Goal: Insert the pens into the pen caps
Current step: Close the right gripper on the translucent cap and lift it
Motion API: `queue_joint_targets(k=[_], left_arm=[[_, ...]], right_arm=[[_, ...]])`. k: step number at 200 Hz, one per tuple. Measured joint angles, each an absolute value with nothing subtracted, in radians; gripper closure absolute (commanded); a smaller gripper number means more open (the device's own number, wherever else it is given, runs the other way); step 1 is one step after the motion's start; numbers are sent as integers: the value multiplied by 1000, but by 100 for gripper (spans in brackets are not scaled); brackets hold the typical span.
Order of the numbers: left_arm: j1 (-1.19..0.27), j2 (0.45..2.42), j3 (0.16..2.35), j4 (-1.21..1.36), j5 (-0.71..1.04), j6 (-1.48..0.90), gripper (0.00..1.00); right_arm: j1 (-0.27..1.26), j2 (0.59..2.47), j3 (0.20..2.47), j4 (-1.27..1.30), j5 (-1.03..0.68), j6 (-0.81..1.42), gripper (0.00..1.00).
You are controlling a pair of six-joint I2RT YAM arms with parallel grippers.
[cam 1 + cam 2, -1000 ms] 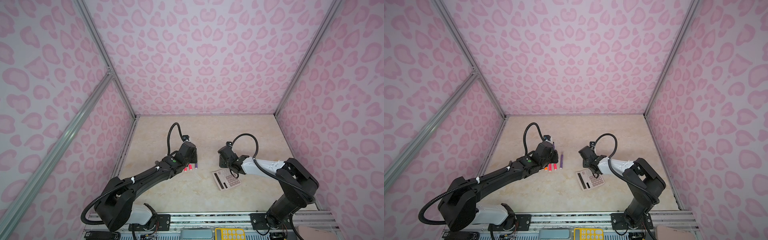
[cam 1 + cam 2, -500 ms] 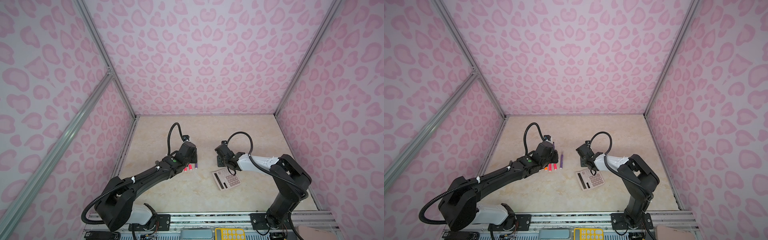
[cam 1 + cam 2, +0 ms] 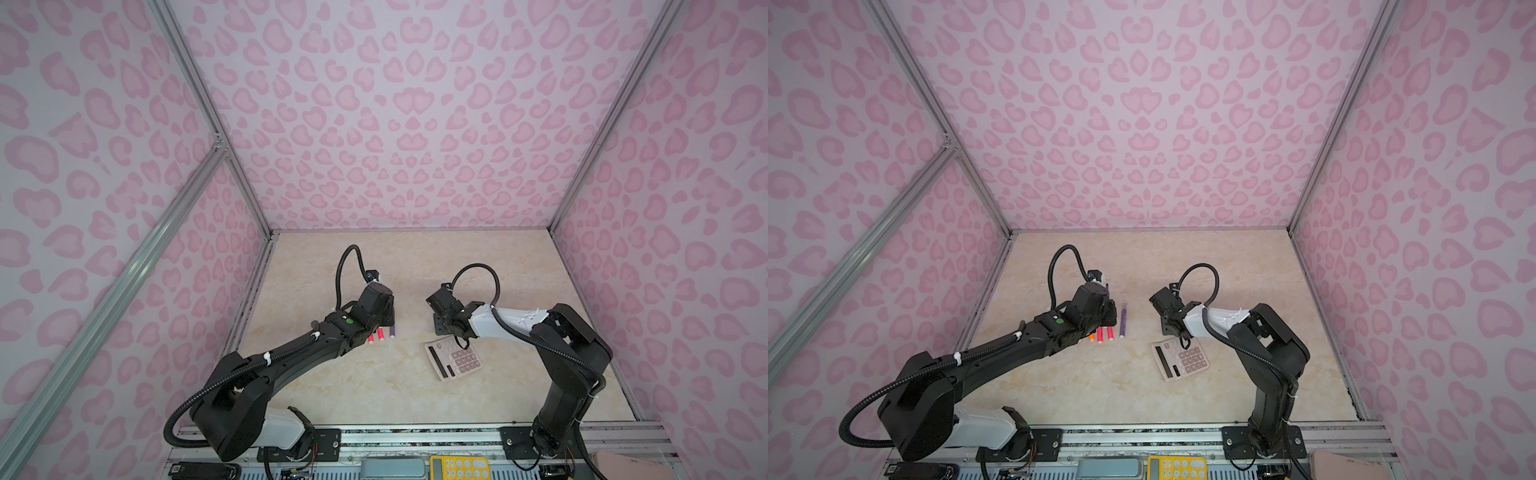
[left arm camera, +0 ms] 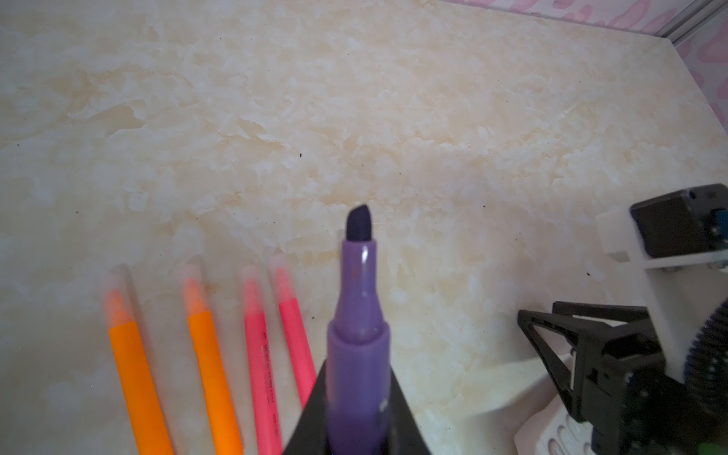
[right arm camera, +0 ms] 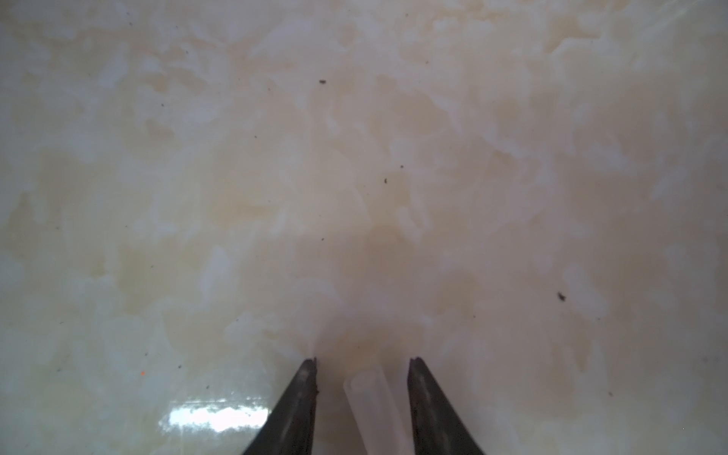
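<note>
The right end effector (image 5: 362,364) stands spread astride a clear pen cap (image 5: 372,405) lying skewed on the worktop (image 5: 354,177); closing could squirt it aside. The left end effector (image 4: 356,417) pinches the bare-tipped purple pen (image 4: 356,346), which may pivot during insertion.

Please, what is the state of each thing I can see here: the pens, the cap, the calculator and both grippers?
left gripper: shut on the held purple pen
held purple pen: gripped, tip uncapped
right gripper: open, astride the clear cap
clear cap: lying flat, not gripped
orange pens: lying flat, seemingly capped
pink-red pens: lying flat, seemingly capped
other purple pen: lying flat
calculator: lying flat, keys up
</note>
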State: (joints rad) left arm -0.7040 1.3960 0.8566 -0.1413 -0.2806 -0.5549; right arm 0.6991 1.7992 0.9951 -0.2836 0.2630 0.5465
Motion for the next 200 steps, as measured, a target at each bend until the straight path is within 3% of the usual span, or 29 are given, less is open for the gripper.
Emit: queue_joint_targets(k=[113,200], left_arm=[[-704,1366,857,-163,-293,-555,97],[-704,1367,857,-163,-295,-555,97]], right_arm=[[699,1782,946,-235,299,582,64],[669,1792,946,-217,299,583,75]])
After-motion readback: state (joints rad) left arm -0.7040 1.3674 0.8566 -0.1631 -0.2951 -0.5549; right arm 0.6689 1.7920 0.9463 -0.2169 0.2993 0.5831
